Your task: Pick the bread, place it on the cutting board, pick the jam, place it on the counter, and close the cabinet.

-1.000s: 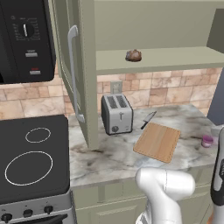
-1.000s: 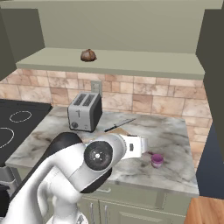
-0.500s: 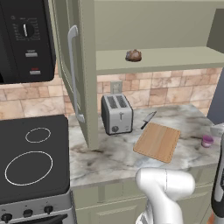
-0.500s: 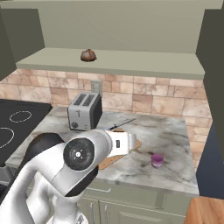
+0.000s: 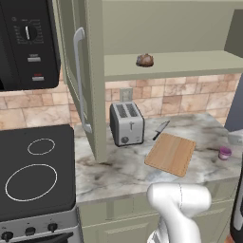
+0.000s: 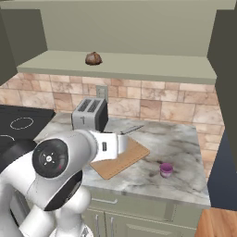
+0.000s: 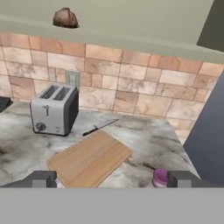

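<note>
One bread roll (image 5: 144, 60), one purple jam jar (image 5: 224, 153), one wooden cutting board (image 5: 171, 153), one silver toaster (image 5: 126, 123), one knife (image 5: 161, 130), one black microwave (image 5: 26, 42), two stove rings (image 5: 31, 181).

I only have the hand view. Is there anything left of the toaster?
Observer: Yes, a black stove top sits directly left of the toaster, seen from the left base view.
Operator: The cabinet, open or shut?
Observer: Open. Its door swings out over the counter, handle facing the stove.
Operator: Anything above the stove?
Observer: A black microwave hangs there, left of the open door.
Operator: Where is the arm relative to the cutting board?
Observer: In the right base view the wrist hangs over the near left edge of the cutting board, apart from the bread on the shelf.
</note>
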{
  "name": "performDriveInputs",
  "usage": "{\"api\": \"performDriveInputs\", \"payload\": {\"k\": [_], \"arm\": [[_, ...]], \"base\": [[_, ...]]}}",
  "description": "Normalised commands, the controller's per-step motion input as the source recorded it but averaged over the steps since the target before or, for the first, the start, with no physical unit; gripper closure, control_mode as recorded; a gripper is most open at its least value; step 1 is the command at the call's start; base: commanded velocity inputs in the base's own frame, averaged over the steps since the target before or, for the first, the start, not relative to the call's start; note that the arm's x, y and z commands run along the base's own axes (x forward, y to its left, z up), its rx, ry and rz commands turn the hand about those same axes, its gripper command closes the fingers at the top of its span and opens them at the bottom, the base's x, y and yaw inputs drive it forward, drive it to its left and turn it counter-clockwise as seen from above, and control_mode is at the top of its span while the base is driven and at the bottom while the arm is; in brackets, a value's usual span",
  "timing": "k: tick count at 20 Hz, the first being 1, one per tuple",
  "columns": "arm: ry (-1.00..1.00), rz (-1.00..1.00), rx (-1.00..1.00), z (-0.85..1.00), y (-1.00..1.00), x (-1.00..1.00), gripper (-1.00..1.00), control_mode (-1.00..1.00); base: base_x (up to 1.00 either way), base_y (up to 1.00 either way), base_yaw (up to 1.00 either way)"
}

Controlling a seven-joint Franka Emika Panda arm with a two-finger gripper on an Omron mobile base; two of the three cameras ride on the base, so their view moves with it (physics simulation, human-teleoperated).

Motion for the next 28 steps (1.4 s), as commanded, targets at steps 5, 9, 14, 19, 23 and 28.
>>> {"api": "performDriveInputs", "payload": {"k": [5, 9, 14, 19, 23, 28], "arm": [[0.0, 0.0, 0.05, 0.47, 0.22, -0.25, -1.0, -1.0], [0.0, 0.0, 0.04, 0.49, 0.19, -0.23, -1.0, -1.0], [0.0, 0.0, 0.03, 0.49, 0.16, -0.27, -1.0, -1.0], [0.0, 0.0, 0.0, 0.19, 0.24, -0.15, -1.0, -1.0], [0.0, 0.02, 0.0, 0.01, 0.26, 0.0, -1.0, -1.0], [0.0, 0.03, 0.0, 0.0, 0.22, 0.01, -1.0, -1.0]], "base": [[0.0, 0.0, 0.0], [0.0, 0.0, 0.0], [0.0, 0.0, 0.0], [0.0, 0.0, 0.0], [0.0, 0.0, 0.0], [0.0, 0.0, 0.0]]}}
